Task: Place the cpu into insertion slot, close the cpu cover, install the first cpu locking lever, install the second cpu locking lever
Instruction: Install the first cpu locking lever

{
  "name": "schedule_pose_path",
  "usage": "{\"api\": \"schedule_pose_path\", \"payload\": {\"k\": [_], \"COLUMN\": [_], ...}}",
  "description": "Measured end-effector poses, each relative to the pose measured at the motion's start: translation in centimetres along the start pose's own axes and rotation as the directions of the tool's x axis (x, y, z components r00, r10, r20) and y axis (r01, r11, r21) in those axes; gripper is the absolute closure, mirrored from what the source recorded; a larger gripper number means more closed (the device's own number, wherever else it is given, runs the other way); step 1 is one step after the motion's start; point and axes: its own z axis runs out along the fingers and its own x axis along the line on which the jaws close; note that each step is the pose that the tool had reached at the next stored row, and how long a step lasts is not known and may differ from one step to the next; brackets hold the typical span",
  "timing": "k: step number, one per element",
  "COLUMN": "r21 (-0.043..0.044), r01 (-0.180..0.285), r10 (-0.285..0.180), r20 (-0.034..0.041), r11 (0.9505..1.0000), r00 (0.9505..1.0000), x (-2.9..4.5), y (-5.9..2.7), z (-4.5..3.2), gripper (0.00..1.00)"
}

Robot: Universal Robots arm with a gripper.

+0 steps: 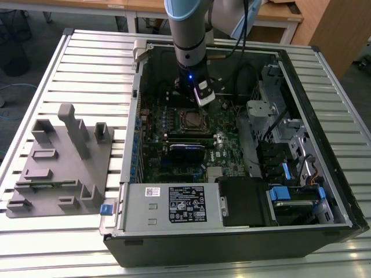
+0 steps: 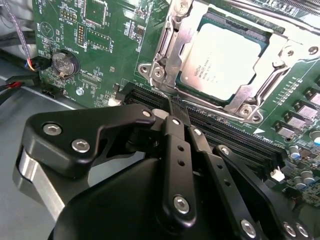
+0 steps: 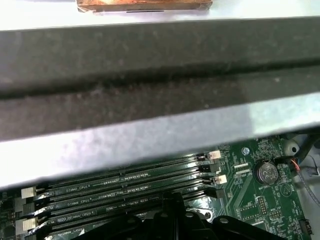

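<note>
The gripper (image 2: 176, 102) hangs low inside the open computer case (image 1: 301, 75), its black fingers (image 2: 175, 150) drawn together to a narrow tip with nothing between them; in the second wrist view that tip rests at or just above the long black memory slots (image 2: 235, 132) that run alongside the socket, though actual contact cannot be made out. Just beyond the tip lies the cpu (image 2: 225, 60), its dull silvery top flat and square in the insertion slot (image 2: 260, 37), whose dark rim shows along one edge of the chip. The cpu cover (image 2: 172, 45) lies down around the chip as a silvery frame, its cut-out leaving the metal top bare. A round coin cell (image 2: 63, 62) sits on the green circuit board (image 2: 105, 55) off to one side of the socket, near the board's edge. In the first wrist view the same memory slots (image 3: 125, 187) run in parallel rows with white latches at their ends, under a grey wall of the case (image 3: 150, 65). In the exterior view the arm (image 1: 188, 35) comes down from the far side of the case, and the socket (image 1: 192, 120) shows near the middle of the board. A grey fixture block (image 1: 61, 162) stands on the slatted table (image 1: 87, 63) near its edge at the exterior view's left, well apart from the case.
</note>
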Motion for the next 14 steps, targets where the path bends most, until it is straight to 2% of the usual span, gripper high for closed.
{"api": "schedule_pose_path", "payload": {"k": [10, 14], "r21": [-0.0037, -0.003], "r01": [0.001, 0.0], "r10": [-0.001, 0.0], "r20": [0.0126, 0.0141], "r11": [1.0, 1.0], "r00": [0.9999, 0.9999], "x": [0.06, 0.07], "y": [-0.05, -0.07], "z": [0.34, 0.31], "gripper": [0.9, 0.9]}}
